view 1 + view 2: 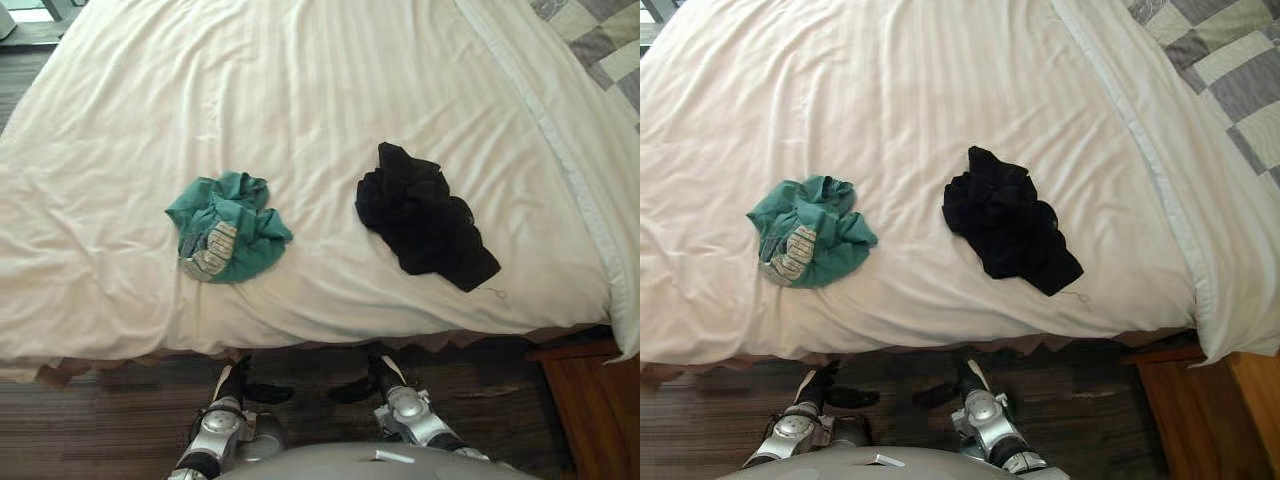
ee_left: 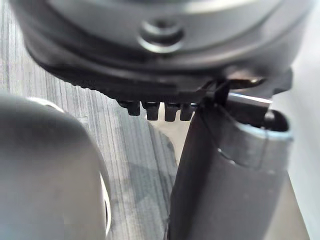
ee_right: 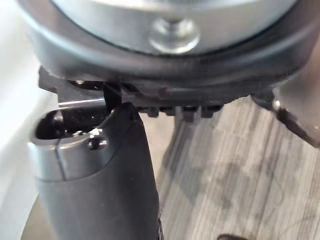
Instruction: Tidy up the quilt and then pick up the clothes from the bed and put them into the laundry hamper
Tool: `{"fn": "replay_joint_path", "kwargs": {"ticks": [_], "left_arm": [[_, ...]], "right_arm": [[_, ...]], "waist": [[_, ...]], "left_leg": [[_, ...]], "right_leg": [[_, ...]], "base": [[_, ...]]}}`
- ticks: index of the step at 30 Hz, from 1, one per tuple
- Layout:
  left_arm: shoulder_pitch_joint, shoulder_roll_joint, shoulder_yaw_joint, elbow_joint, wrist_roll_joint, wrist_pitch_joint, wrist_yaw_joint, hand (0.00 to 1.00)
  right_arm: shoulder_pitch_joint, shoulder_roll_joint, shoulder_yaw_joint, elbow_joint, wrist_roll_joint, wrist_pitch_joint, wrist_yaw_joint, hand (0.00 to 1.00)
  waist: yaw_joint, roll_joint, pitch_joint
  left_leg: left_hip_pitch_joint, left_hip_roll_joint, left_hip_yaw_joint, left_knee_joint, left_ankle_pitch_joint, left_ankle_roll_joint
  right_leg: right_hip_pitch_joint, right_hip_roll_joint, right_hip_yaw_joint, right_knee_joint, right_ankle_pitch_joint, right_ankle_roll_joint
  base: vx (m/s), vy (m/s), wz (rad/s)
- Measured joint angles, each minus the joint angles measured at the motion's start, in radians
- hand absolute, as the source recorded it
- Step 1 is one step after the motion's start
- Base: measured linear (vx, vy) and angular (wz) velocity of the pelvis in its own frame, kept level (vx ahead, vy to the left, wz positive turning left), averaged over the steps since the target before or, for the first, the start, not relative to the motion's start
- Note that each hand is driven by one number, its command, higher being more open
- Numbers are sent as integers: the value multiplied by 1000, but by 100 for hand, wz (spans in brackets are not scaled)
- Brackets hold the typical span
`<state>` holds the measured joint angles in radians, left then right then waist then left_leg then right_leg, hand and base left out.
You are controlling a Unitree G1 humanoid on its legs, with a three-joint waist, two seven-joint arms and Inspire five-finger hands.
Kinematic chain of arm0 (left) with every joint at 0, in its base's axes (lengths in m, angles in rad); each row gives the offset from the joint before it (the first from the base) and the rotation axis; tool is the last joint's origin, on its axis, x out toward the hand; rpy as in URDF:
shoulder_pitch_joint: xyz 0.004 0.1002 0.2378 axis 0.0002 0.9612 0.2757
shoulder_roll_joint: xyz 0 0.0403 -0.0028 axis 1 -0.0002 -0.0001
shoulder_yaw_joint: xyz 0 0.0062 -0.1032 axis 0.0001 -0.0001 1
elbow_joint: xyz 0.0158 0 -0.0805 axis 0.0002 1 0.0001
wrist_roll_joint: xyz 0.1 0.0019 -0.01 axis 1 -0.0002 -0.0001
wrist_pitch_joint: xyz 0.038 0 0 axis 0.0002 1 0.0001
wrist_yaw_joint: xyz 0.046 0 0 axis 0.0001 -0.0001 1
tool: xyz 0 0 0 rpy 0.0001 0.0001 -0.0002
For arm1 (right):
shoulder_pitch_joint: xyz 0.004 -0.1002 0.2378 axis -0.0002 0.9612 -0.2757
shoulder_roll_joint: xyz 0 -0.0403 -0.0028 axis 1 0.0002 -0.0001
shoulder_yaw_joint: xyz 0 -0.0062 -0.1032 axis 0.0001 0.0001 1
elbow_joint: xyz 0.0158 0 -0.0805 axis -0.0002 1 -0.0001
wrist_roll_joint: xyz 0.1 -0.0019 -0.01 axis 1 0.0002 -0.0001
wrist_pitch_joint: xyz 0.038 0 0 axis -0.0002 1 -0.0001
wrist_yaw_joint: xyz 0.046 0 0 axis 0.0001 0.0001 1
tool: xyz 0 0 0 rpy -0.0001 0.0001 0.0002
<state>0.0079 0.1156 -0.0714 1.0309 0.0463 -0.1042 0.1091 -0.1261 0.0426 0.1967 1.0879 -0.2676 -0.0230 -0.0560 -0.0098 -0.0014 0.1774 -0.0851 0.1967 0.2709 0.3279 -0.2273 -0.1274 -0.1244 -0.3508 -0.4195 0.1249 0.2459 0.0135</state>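
A white quilt (image 1: 330, 90) lies spread fairly flat over the bed, with light wrinkles. On it near the front edge sits a crumpled green garment (image 1: 225, 228) with a grey patterned patch. To its right lies a bunched black garment (image 1: 425, 220). My left hand (image 2: 230, 165) hangs over the wooden floor beside the bed's white side, fingers straight and holding nothing. My right hand (image 3: 100, 175) hangs the same way over the floor, also with nothing in it.
A grey and white checked cover (image 1: 1230, 70) shows at the bed's far right, past the quilt's folded edge. A brown wooden piece of furniture (image 1: 590, 400) stands at the lower right by the bed corner. Dark wooden floor (image 1: 110, 420) runs along the bed's front.
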Motion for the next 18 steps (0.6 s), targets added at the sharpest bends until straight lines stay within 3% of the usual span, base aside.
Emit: {"fn": "replay_joint_path", "kwargs": {"ticks": [1,3,4,6,7,12,16,18], "left_arm": [[1,2,0,0,0,0,-1,100],[-1,7,2,-2,-2,1,0,100],[-5,10,1,-1,-4,1,0,100],[-3,3,0,-1,-10,6,-1,100],[-11,1,1,0,-15,19,-5,100],[-2,-16,5,3,-16,23,-6,100],[-1,-27,51,25,-50,26,-5,100],[0,-32,132,42,-53,28,-3,100]], "right_arm": [[4,5,12,-1,0,0,0,100],[19,7,31,-14,-1,-5,6,100],[35,8,16,-24,0,-6,-4,100],[44,5,-8,-22,5,-3,-15,100],[42,2,-25,-24,16,-2,-23,100],[45,-5,-124,-18,88,3,-41,100],[43,-9,-272,7,133,18,-64,100],[50,-10,-374,15,174,20,-84,100]], "waist": [[1,0,1],[5,12,8],[3,-2,7],[2,-22,10],[2,-30,19],[-9,-27,20],[2,-23,15],[4,-29,7]], "left_leg": [[10,0,-1,-12,4,5],[24,16,-29,-32,13,11],[25,12,-66,-57,33,12],[31,-7,-93,-76,48,6],[44,-11,-119,-101,69,4],[119,-11,-117,-291,208,2],[158,-16,-79,-357,228,3],[167,-32,-64,-369,228,3]], "right_leg": [[1,5,-18,11,0,-1],[5,79,49,80,-141,22],[25,164,88,116,-290,18],[68,187,96,87,-358,32],[100,190,83,64,-363,49],[169,212,11,-5,-350,66],[180,217,21,-33,-330,77],[193,211,36,-79,-301,90]], "base": [[23,121,-16],[24,19,30],[12,-39,64],[-4,-69,68],[-14,-108,68],[-15,-113,45],[-26,-5,-7],[-13,77,-16]]}}
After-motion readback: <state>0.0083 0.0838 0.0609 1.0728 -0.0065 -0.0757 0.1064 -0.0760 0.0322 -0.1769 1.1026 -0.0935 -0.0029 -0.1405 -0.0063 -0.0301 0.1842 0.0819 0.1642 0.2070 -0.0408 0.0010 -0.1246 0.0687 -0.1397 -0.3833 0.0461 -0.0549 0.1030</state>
